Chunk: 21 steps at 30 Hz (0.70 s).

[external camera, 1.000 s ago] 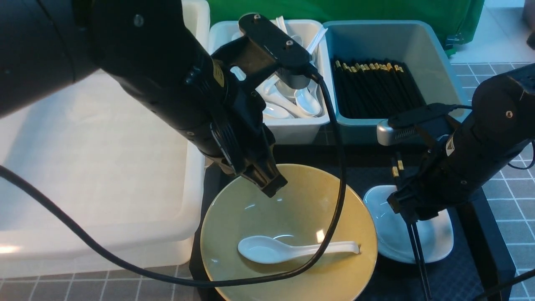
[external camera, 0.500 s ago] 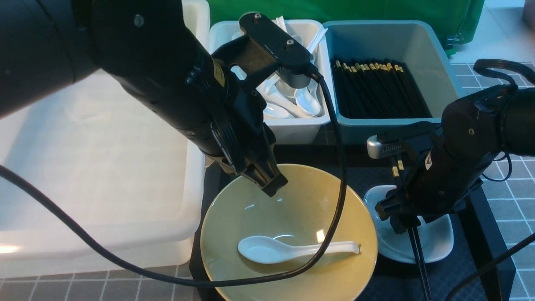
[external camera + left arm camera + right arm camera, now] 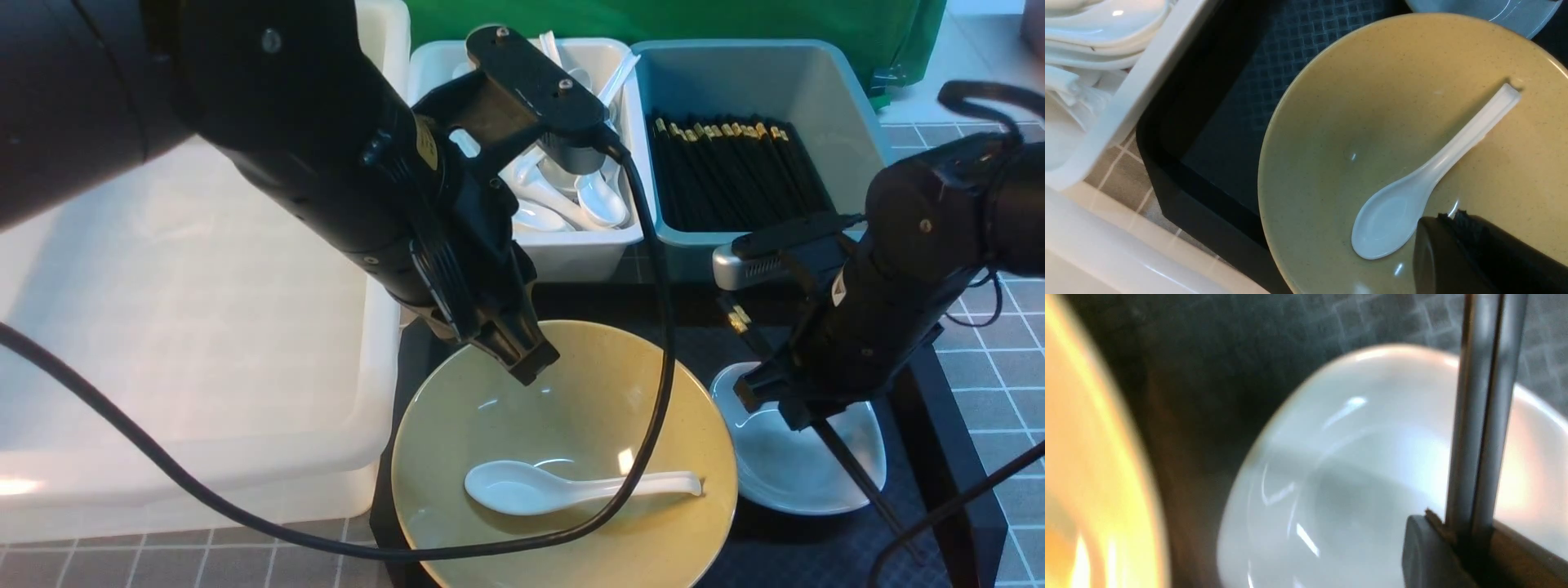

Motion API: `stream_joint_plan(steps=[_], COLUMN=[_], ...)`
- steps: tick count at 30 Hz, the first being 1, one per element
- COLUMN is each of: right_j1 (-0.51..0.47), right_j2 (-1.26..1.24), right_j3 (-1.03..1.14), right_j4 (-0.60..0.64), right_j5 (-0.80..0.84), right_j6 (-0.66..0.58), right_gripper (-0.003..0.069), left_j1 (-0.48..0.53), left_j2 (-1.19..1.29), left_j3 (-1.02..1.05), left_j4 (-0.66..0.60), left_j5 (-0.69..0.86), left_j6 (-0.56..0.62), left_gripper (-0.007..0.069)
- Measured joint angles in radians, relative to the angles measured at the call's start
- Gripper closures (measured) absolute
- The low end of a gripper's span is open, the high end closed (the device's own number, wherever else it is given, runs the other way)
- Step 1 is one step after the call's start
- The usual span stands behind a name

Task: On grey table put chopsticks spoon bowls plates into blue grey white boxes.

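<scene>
Two chopsticks [image 3: 853,474] sit clamped as a pair in our right gripper [image 3: 796,408], slanted over the white dish [image 3: 775,469], ready, we judge, for the blue box [image 3: 857,122]; our left gripper [image 3: 526,363], jaws together, hovers above the spoon [image 3: 522,490] in the yellow bowl [image 3: 571,400]

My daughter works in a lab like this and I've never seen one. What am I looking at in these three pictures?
This is a robot with two arms, each ending in a pinching tool. The wide picture looks forward from between the arms; the other two come from cameras on the wrists. On the grey table sit a white tub, a white box of spoons, a blue box of black sticks and a black tray. On the tray are a yellow bowl with a spoon in it and a white dish. The left tool hangs shut and empty above the bowl. The right tool grips chopsticks over the dish.
</scene>
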<state>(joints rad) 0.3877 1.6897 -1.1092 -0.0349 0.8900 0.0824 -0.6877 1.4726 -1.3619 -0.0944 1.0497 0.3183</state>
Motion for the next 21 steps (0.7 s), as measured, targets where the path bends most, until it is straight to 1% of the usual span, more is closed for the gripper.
stream_joint_plan(steps=[4,8,10,13,17,19,21], right_j1=[0.000,0.000,-0.011,-0.036,-0.095,-0.132,-0.147], right_j2=[-0.055,-0.109,-0.122,-0.103,-0.028,0.039,0.070], right_j3=[-0.001,-0.033,-0.096,-0.188,-0.343,-0.445,-0.486], right_j4=[0.000,-0.002,-0.002,-0.002,-0.003,-0.003,-0.004], right_j5=[0.038,0.037,0.007,-0.051,-0.128,-0.196,-0.223], right_j6=[-0.029,-0.051,-0.061,-0.073,-0.076,-0.063,-0.047], right_gripper=[0.0510,0.0510,0.0510,0.0510,0.0510,0.0510,0.0510], left_j1=[0.006,0.049,0.103,0.142,0.153,0.153,0.153], left_j2=[0.000,0.008,0.039,0.100,0.203,0.254,0.272], left_j3=[0.000,0.000,-0.011,-0.053,-0.174,-0.257,-0.291], left_j4=[0.036,0.047,0.042,0.013,-0.025,-0.050,-0.058], left_j5=[0.000,-0.036,-0.116,-0.178,-0.208,-0.243,-0.262], left_j6=[-0.015,-0.038,-0.042,-0.037,0.010,0.043,0.051], left_gripper=[0.0634,0.0634,0.0634,0.0634,0.0634,0.0634,0.0634])
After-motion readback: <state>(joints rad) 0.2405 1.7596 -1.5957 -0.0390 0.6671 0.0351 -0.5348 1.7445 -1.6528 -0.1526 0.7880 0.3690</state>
